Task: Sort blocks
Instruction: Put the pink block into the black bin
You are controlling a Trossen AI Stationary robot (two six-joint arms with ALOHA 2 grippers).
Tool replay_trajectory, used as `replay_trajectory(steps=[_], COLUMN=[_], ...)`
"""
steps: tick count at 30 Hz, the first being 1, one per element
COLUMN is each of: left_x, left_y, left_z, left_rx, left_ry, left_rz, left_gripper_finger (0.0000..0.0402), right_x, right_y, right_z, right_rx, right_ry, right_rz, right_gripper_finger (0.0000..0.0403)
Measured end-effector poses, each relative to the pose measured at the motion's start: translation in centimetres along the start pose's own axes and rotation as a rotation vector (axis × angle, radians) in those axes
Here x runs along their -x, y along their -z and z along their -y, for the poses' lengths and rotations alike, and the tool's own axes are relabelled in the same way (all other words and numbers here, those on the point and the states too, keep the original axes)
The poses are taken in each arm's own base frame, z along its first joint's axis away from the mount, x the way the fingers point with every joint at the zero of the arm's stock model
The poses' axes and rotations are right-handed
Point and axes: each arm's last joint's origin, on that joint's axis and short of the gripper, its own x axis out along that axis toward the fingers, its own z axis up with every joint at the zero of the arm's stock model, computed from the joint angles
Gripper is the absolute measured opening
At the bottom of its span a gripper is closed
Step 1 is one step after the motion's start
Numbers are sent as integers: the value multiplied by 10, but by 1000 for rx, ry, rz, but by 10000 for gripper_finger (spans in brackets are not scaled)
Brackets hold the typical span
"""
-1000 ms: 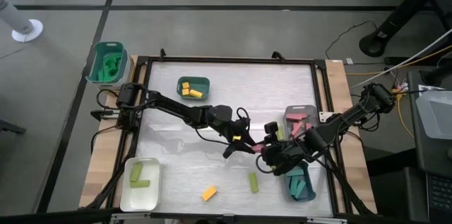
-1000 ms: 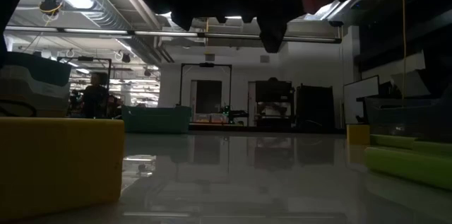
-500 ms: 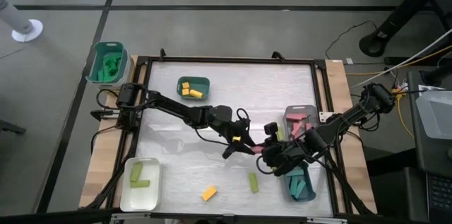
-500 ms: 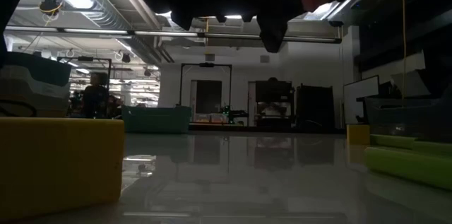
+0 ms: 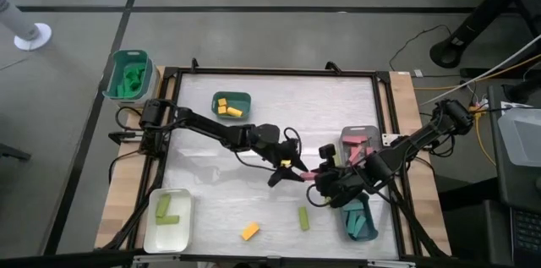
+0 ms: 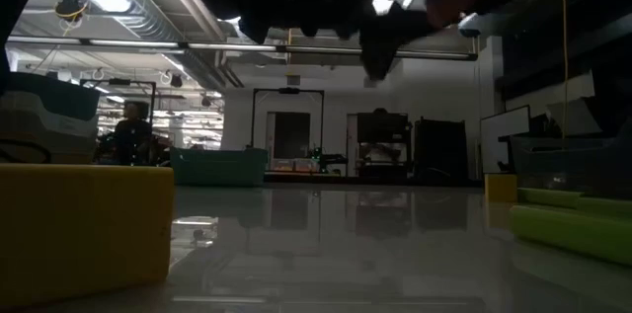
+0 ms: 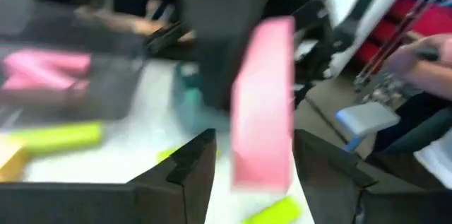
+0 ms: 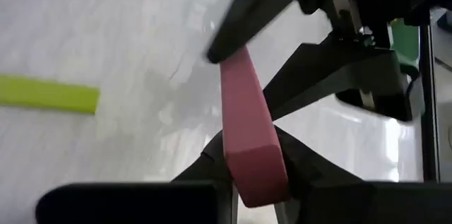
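Handing over mid-table: left gripper [image 5: 292, 172] eased its jaws part open within the last second, still around the pink bar [image 5: 311, 175], while right gripper [image 5: 320, 185] clamped shut on that bar's other end. Judged the transfer nearly done, with the grey tray [image 5: 347, 137] of pink blocks at two o'clock the likely drop. From overhead, showed only a sliver of pink between dark fingers; from the right wrist, showed the bar [image 8: 247, 139] pinched plainly; from the left wrist, showed gaps either side of the bar [image 7: 265, 104].

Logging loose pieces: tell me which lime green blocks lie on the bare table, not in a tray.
The lime green bar lying near the table's front edge, just left of the teal tray, and two more by the right gripper. Another two lime green blocks sit inside the white tray.
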Motion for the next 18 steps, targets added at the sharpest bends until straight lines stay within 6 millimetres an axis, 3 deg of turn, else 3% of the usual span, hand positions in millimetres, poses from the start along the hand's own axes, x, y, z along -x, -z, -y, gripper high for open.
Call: replay_trajectory(steps=[10, 18], left_x=[17, 23], left_y=[18, 28], left_z=[-21, -27], left_rx=[153, 216], left_ry=[-96, -131], left_rz=[-262, -364], left_gripper_finger=[178, 165], right_x=[27, 60], right_y=[30, 61], right_z=[17, 37], right_rx=[-91, -296], right_ry=[33, 109], right_rz=[-193, -334], right_gripper_finger=[61, 60])
